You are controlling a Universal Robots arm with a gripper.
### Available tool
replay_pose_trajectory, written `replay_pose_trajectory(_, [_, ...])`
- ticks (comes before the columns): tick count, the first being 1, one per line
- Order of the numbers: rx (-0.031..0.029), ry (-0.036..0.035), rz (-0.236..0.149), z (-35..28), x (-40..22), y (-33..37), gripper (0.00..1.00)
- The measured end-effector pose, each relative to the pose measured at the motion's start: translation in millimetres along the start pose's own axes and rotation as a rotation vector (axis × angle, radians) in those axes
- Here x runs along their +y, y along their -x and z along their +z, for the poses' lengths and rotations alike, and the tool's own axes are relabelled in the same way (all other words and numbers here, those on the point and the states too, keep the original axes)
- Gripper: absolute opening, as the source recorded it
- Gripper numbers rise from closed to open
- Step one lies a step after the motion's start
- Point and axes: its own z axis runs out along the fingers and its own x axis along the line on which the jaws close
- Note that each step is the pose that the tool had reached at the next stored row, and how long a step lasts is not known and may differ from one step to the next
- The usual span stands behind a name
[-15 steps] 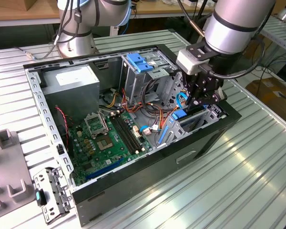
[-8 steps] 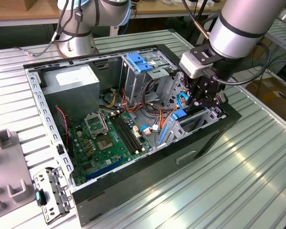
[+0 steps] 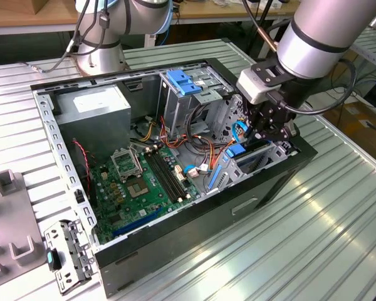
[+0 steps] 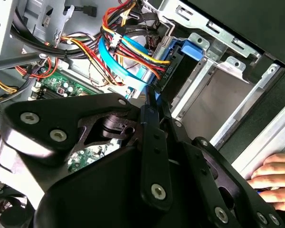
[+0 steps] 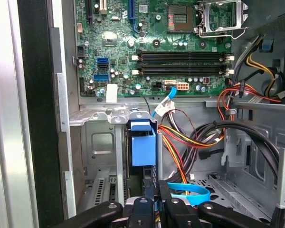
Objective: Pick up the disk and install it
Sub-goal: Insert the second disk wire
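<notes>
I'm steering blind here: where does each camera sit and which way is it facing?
Exterior view: off the arm, above the table, looking down into the open computer case; the arm and its hand show over the drive bay.
First wrist view: on the arm, facing the disk in its bay, motherboard beyond; the hand is shut near the disk.
Second wrist view: on the arm, facing past the hand into the bay.
Both wrist views share the disk.

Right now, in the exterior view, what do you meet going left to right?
Grey plastic fixture → loose metal bracket → green motherboard → pale blue slotted bracket → gripper above the disk.
</notes>
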Motion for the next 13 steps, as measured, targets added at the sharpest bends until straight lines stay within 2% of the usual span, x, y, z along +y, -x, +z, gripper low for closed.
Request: replay_pose_trajectory(13, [0.0003, 0.0000, 0.003, 8.2, 0.3, -1.5, 0.16])
